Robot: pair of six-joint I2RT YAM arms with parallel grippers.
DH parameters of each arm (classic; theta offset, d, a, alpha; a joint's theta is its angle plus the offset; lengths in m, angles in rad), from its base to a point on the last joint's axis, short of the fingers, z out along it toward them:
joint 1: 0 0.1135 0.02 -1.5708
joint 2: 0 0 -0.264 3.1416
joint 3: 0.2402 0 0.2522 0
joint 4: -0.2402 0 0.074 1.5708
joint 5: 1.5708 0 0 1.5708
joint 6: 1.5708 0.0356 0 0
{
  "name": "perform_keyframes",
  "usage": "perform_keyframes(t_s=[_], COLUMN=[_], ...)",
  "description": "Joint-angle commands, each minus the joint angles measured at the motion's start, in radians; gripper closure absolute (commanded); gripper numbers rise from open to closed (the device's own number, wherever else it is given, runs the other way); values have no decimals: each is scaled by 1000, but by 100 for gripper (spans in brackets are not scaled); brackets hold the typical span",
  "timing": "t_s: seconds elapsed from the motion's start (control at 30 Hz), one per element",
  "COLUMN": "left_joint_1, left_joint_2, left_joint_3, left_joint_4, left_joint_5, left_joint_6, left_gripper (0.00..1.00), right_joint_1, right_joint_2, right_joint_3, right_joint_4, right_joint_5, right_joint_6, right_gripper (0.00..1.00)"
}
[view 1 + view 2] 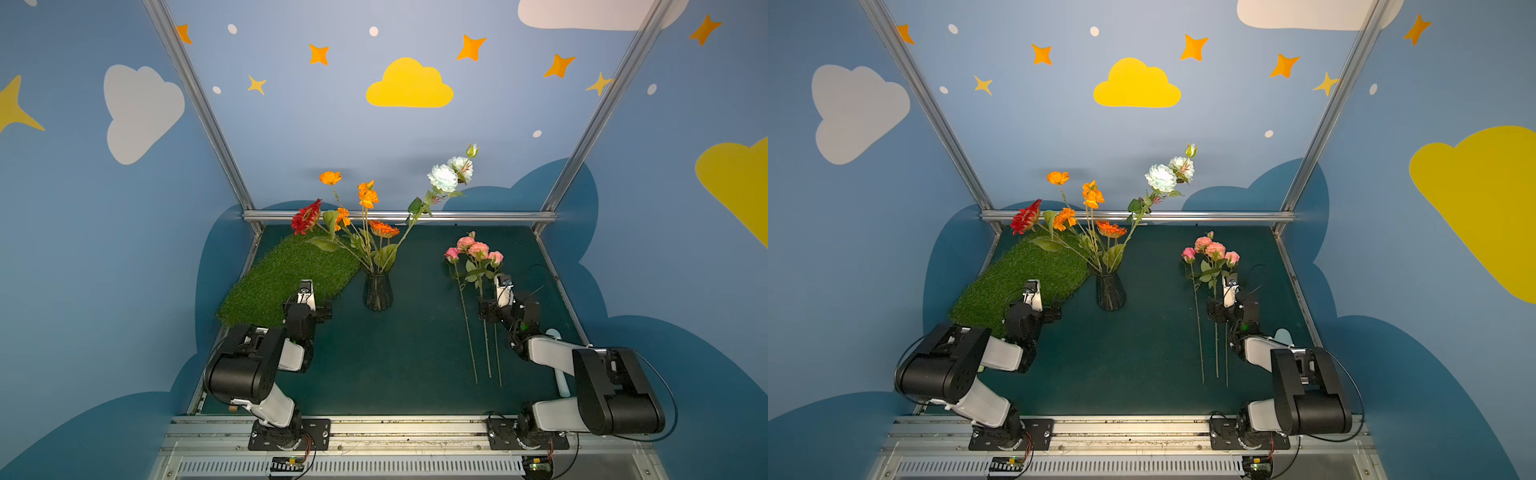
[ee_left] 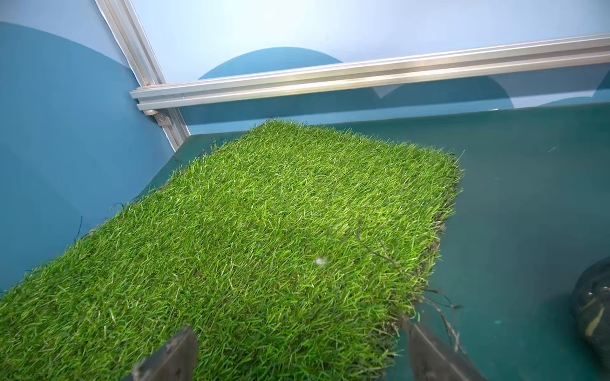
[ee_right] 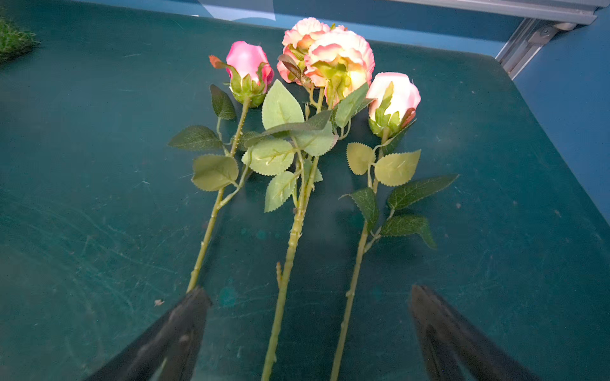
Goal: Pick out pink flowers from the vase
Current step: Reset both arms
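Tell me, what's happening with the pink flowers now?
Both open, empty: left gripper, right gripper. Three pink flowers flat on table, out of vase. Stems under right gripper.

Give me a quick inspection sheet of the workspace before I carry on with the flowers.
Surface: dark green table, scuffed, no spills seen.
Job's things: pink flowers (hot-pink rose, ruffled peach-pink branch, pale pink rose) lie side by side on the table, outside the vase; vase upright, holding orange flowers, a red flower, white-bluish blooms.
Clutter: artificial grass mat beside the vase; pale object half hidden behind the right arm, unidentifiable.
Grippers: left gripper open, empty, over the grass mat; right gripper open, empty, over the pink stems.
Cables: black cable loops off the right arm, away from the flowers.
Surroundings: blue walls with cloud and star decals; aluminium frame.
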Motion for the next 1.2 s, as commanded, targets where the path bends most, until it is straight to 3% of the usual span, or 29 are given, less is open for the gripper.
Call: perform_keyframes(t_s=[0.0, 0.33, 1.17], left_joint_1=[1, 26, 34], left_joint_2=[-6, -20, -22], left_joint_3=[15, 62, 59], left_joint_4=[18, -94, -86], left_joint_5=[4, 41, 55], left_joint_6=[9, -13, -18], left_gripper=[0, 0, 0], right_joint_1=[-5, -26, -23], right_joint_2=[57, 18, 20], right_joint_3=[13, 61, 57], right_joint_4=[140, -34, -22], right_joint_5=[39, 21, 27], right_joint_6=[24, 29, 31], right_gripper=[3, 3, 3])
